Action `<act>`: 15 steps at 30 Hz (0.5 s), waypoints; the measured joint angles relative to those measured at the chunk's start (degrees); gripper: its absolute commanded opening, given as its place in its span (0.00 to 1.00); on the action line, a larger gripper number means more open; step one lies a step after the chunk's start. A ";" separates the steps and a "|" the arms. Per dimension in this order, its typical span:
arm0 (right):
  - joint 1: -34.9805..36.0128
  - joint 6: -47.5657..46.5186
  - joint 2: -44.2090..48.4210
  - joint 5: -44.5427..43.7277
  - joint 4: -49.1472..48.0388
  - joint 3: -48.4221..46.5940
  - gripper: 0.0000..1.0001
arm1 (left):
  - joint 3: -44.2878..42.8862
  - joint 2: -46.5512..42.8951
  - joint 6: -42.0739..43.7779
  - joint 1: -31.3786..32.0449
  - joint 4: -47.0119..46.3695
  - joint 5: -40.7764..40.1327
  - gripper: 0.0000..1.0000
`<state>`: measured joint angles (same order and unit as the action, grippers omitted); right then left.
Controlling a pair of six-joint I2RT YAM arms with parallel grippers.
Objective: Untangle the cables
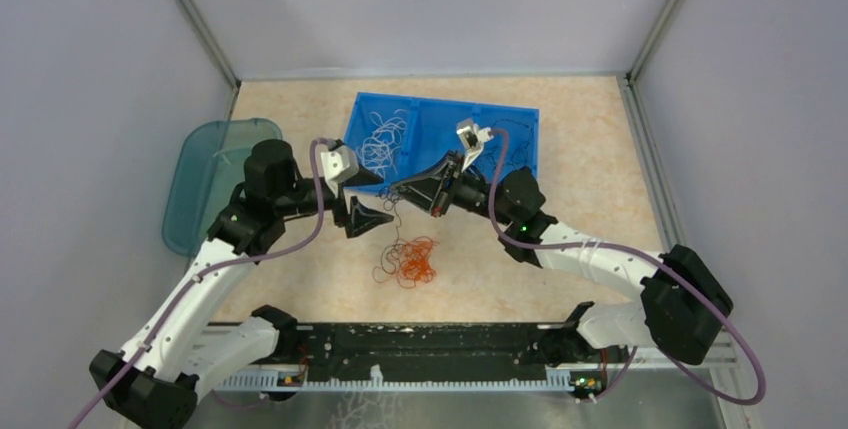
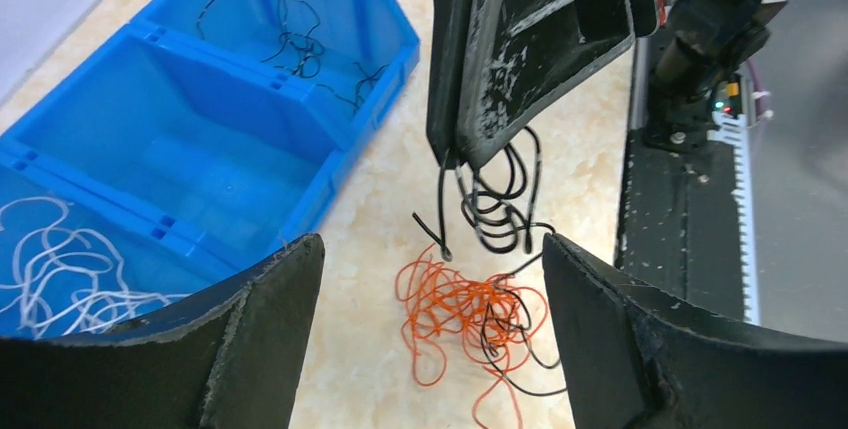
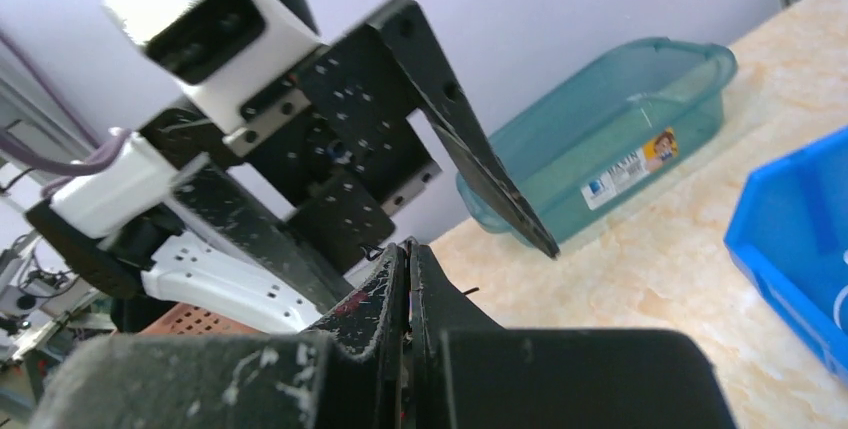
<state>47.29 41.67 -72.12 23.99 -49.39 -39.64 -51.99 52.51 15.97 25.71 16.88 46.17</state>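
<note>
1. At far left, a teal tub [image 1: 205,184] at the edge of the table [image 1: 600,149], beside the left wall and well apart from any wire.
2. Next, the left gripper [image 1: 380,201]: open, fingers [image 2: 250,339] spread wide with nothing between them, hovering over the table just in front of the left end of the blue tray [image 1: 445,109].
3. In the tray's left compartment, white cables [image 1: 383,139] in loose curls.
4. Just beside the left gripper, the tip of the right gripper [image 1: 397,189], reaching leftward past the tray's near edge. Jaws pressed tight together, pinching a few looped black strands [image 2: 500,204] that dangle from the tip.
5. Below those loops, a red-orange tangle [image 1: 412,261] on the bare table in front of the tray, between the two arms, with some black wire mixed in. Hanging loops just above the heap; no telling whether touching or apart.
6. Further right, in the tray's right compartment, black cables [image 1: 505,154] lying loose, well apart from the heap on the table.
</note>
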 measured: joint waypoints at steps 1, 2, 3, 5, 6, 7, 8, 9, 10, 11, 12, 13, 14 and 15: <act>0.20 0.28 0.48 0.11 -0.70 0.00 0.00 | 0.26 0.00 -0.83 0.00 -0.63 0.61 0.83; 0.35 0.50 0.72 0.17 -1.16 -0.02 0.00 | 0.59 0.02 -1.79 0.00 -1.38 1.36 0.82; 0.63 0.68 0.90 0.22 -1.75 -0.02 0.00 | 0.83 0.11 -2.71 0.00 -1.97 2.01 0.81; 1.20 1.07 0.92 0.26 -2.43 -0.13 0.00 | 1.14 0.55 -4.63 0.00 -3.28 3.37 0.78; 1.55 1.33 0.92 0.31 -2.64 -0.13 0.00 | 1.14 0.94 -5.66 0.00 -3.82 4.22 0.78; 1.88 1.57 0.92 0.31 -3.08 -0.13 0.00 | 1.14 1.33 -6.43 0.00 -4.28 4.87 0.78; 2.16 1.90 0.90 0.31 -3.56 -0.13 0.00 | 1.14 1.70 -7.23 0.00 -4.61 5.44 0.78; 2.45 2.12 0.90 0.28 -4.22 -0.17 0.00 | 1.16 2.14 -8.17 0.00 -5.14 6.21 0.78; 2.60 2.38 0.83 0.28 -4.68 -0.28 0.00 | 1.20 2.45 -9.09 0.02 -5.57 6.78 0.77; 2.84 2.49 0.79 0.26 -5.03 -0.50 0.00 | 1.38 2.71 -10.19 0.02 -6.25 7.56 0.76; 3.02 2.54 0.66 0.20 -5.31 -0.83 0.00 | 1.55 2.89 -11.28 0.20 -6.75 8.41 0.73; 3.30 2.51 0.57 0.09 -5.53 -1.20 0.00 | 1.68 2.89 -11.93 0.42 -7.08 8.96 0.67; 3.58 2.49 0.44 0.07 -5.57 -1.68 0.00 | 1.79 2.89 -12.48 0.66 -7.54 9.38 0.62; 3.78 2.51 0.35 0.04 -5.70 -2.08 0.00 | 1.79 2.89 -13.03 0.98 -7.98 9.68 0.57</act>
<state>51.07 44.18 -71.77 24.03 -55.09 -41.71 -50.19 55.40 2.94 26.70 8.91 55.86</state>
